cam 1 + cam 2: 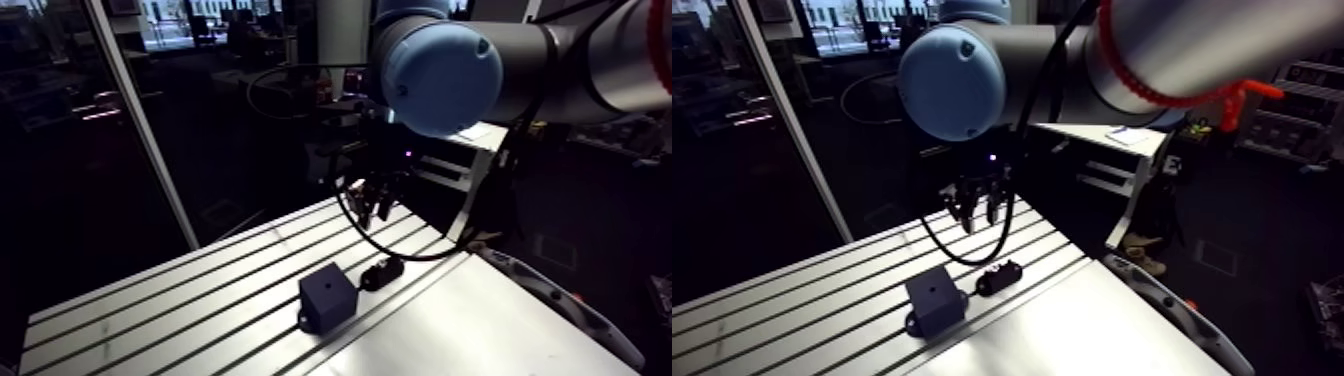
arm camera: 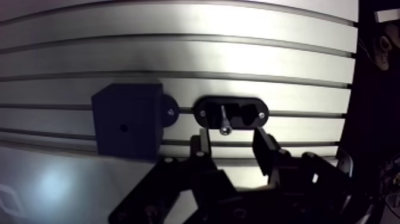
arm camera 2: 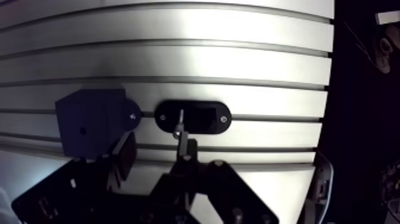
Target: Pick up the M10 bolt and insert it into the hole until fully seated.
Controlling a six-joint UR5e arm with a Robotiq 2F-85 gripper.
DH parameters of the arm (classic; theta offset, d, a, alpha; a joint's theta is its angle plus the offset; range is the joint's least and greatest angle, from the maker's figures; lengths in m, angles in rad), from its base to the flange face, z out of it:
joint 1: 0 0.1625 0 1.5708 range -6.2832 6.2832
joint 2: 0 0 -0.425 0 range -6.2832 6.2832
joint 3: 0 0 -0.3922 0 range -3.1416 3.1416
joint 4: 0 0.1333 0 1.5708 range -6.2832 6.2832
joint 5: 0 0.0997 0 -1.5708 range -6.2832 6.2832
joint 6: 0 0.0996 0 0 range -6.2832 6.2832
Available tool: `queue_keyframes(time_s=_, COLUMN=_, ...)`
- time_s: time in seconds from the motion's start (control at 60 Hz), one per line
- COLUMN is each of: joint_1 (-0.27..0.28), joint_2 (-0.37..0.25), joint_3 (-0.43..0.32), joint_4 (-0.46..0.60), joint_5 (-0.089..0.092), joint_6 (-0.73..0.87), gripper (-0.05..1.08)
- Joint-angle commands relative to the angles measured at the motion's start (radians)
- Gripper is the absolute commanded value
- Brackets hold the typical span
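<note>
While the end effector (image 2: 231, 146) hangs over the slotted table (image 2: 238, 59), fingers apart and holding nothing, the M10 bolt (image 2: 223, 121) lies in a black oval holder (image 2: 247, 113) just ahead of them. Just beside the holder stands a black block (image 2: 127, 119) with a small hole (image 2: 124, 127).

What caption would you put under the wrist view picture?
Open gripper hovers over the bolt in its black holder, beside the dark block with a hole.

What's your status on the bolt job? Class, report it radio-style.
Gripper open, empty, above black holder. Bolt in the holder, not yet picked. Black block with hole beside it; nothing in the way.
</note>
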State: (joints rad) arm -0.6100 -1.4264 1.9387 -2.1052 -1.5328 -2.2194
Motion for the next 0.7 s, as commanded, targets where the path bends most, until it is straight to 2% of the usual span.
queue_keyframes(time_s=0.017, joint_1=-0.001, joint_2=0.004, joint_3=0.018, joint_4=-0.02, joint_5=0.0, joint_6=-0.004, gripper=0.5)
queue_keyframes(time_s=0.4, joint_1=-0.007, joint_2=0.017, joint_3=0.045, joint_4=-0.026, joint_5=0.0, joint_6=-0.001, gripper=0.5)
queue_keyframes(time_s=0.517, joint_1=-0.013, joint_2=0.032, joint_3=0.054, joint_4=-0.076, joint_5=-0.002, joint_6=-0.004, gripper=0.5)
queue_keyframes(time_s=0.583, joint_1=-0.013, joint_2=0.037, joint_3=0.058, joint_4=-0.093, joint_5=-0.005, joint_6=-0.004, gripper=0.5)
queue_keyframes(time_s=0.7, joint_1=-0.013, joint_2=0.048, joint_3=0.062, joint_4=-0.1, joint_5=-0.021, joint_6=-0.004, gripper=0.5)
